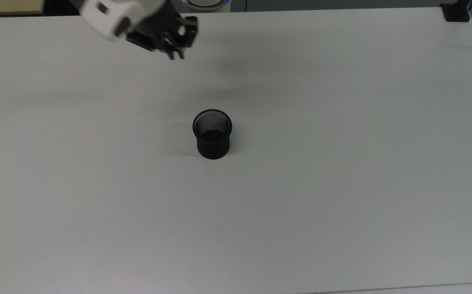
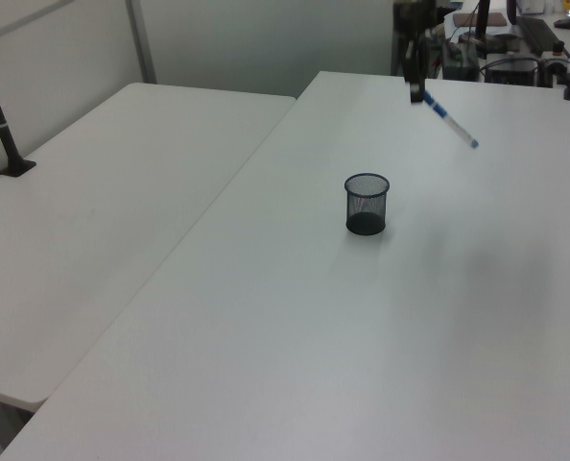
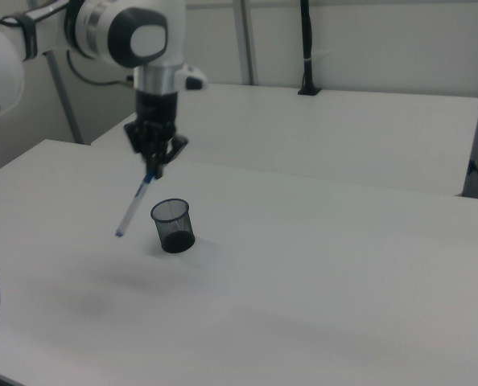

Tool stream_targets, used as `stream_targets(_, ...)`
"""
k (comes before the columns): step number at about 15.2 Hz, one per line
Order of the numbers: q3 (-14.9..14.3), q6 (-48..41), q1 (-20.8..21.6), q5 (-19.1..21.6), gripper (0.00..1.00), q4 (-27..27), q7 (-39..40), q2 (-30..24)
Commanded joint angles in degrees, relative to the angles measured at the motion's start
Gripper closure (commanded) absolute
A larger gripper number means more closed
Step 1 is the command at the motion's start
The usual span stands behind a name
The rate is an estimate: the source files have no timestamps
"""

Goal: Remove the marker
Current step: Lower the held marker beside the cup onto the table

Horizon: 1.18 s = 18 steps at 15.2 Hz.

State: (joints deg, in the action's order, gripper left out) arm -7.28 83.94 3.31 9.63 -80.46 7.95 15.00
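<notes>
Gripping marker (image 3: 134, 204) by capped end, tool (image 3: 155, 167) clamped, above table (image 3: 319, 273).

a plain white desk (image 1: 342, 183) carries one thing: a black mesh cup (image 1: 212, 134) standing upright near its middle (open mouth up). in the left view a second white desk (image 2: 103, 221) adjoins it on the left view's left.

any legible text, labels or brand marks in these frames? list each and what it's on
None can be read.
The marker, held in the claw, has a blue band, but any print on it is too small to read.
The mesh cup, the arm and the table show no lettering.
</notes>
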Motion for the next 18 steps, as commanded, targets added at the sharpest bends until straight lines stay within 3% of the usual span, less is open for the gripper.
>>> stream_targets(1, -0.46, -2.90, 5.38, -0.84, 0.87, -3.03, -0.21, 2.39)
stream_targets(5, -0.46, -2.30, 8.90, -1.10, 0.87, -3.12, -0.65, 7.74)
stream_targets(7, -0.46, -1.60, 10.05, -3.37, 0.86, -3.21, -0.74, 9.77)
stream_targets(11, -0.46, 2.97, 11.37, -4.44, 0.86, -6.28, -1.35, 10.48)
stream_targets(18, -0.46, 8.77, 12.60, -5.50, 0.80, -6.46, -5.13, 14.26)
